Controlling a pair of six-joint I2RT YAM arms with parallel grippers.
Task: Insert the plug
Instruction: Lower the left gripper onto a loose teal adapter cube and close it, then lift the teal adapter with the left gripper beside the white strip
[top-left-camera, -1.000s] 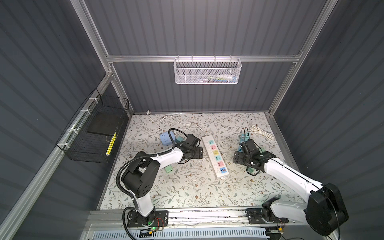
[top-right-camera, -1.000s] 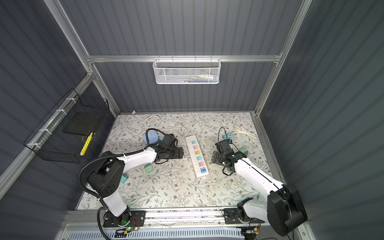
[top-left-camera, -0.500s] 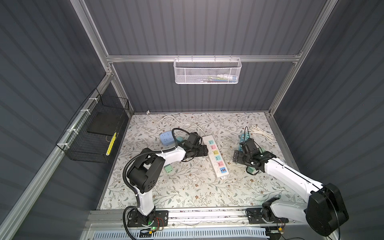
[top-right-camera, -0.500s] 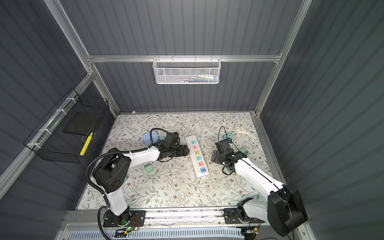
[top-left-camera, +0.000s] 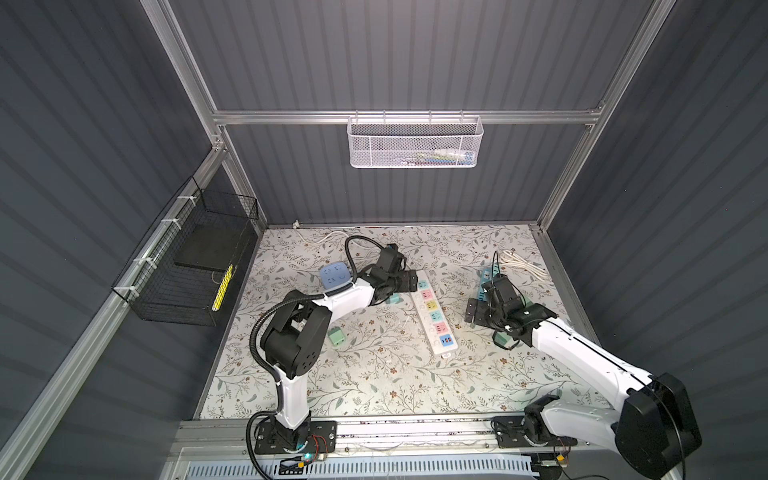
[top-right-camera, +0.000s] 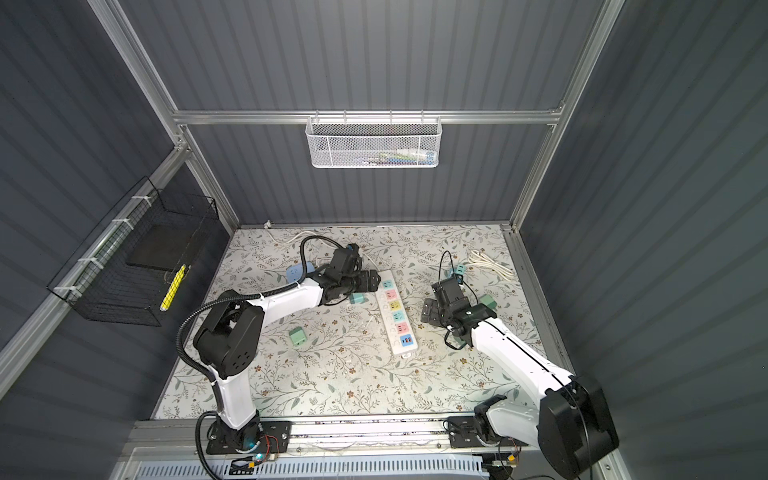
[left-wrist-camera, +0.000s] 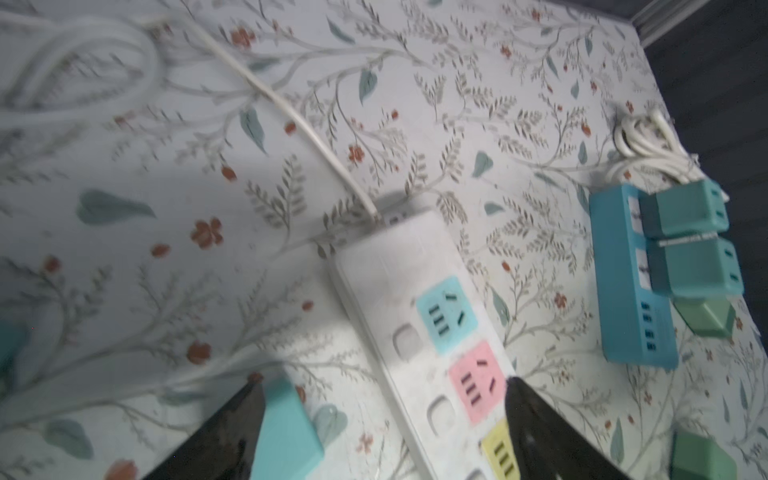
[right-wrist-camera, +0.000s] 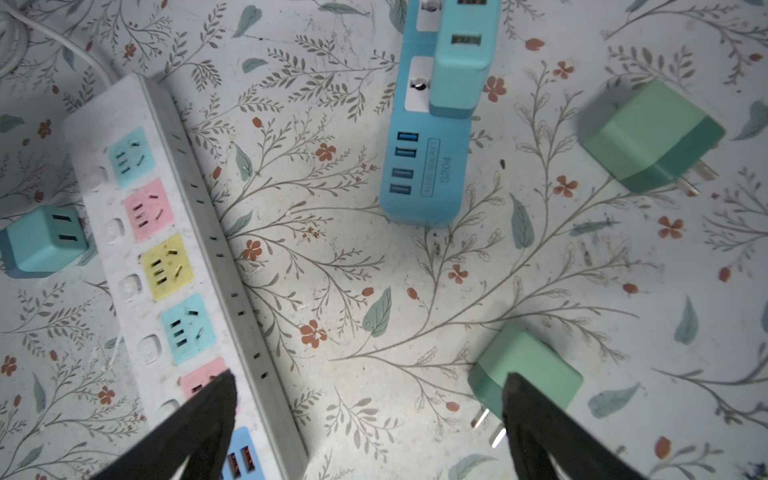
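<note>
A white power strip (top-left-camera: 432, 316) (top-right-camera: 397, 318) with coloured sockets lies on the floral mat in both top views. My left gripper (top-left-camera: 409, 280) (top-right-camera: 371, 280) hovers open over the strip's far end (left-wrist-camera: 419, 332). Its jaws (left-wrist-camera: 382, 415) straddle the pink socket. A light-blue plug (left-wrist-camera: 286, 432) (top-left-camera: 392, 299) lies on the mat against one finger, not pinched. To the right of the strip (right-wrist-camera: 174, 266), my right gripper (top-left-camera: 471, 311) (right-wrist-camera: 368, 399) is open with bare mat between its fingers. One fingertip (right-wrist-camera: 536, 424) is over a green plug (right-wrist-camera: 528, 370) lying with its prongs showing.
A blue power strip (right-wrist-camera: 428, 166) (left-wrist-camera: 627, 282) with teal plugs in it lies at the right rear, by a coiled white cable (top-left-camera: 523, 264). More green plugs (right-wrist-camera: 648, 137) (top-left-camera: 336, 336) and a blue socket cube (top-left-camera: 334, 276) lie loose. Wire baskets hang on the walls.
My left gripper has swung right, up to the far end of the white strip. The light-blue plug now shows on the mat beside it. The right arm has barely moved.
</note>
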